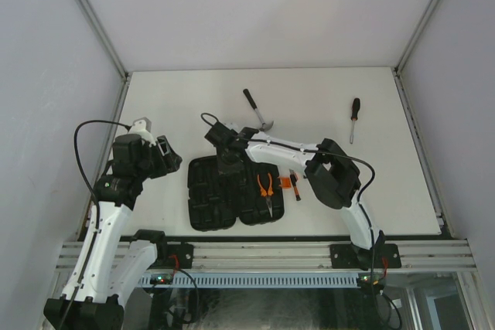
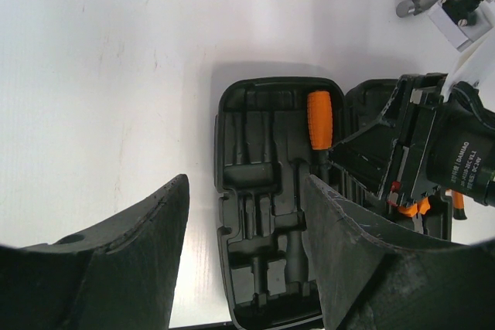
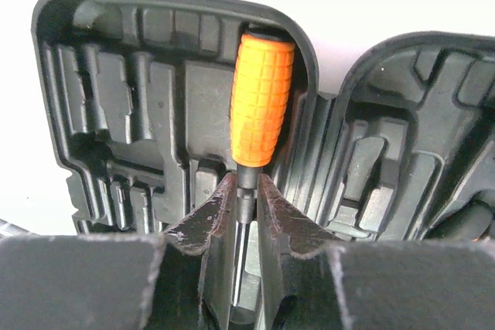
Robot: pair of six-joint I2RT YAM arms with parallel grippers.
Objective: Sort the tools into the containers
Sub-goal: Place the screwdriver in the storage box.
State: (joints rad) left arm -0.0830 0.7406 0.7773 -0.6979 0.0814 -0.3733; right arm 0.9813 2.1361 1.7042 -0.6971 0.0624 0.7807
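Pliers [image 1: 266, 191] seated in case [image 1: 203, 206]. Right gripper [image 3: 246, 191] pinches orange screwdriver [image 3: 261, 102] by its shank over a left-half slot. Left gripper [image 2: 246, 183] spread, hovering at case's 9 o'clock. Outstanding: hammer [image 1: 257, 110] at 12 o'clock, long screwdriver [image 1: 353, 119] at 2 o'clock.

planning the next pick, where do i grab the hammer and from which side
Mid-handle, from straight above, jaws across it. The hammer lies flat on the table, its slim straight handle free all round; the head, at the near end, is uneven.
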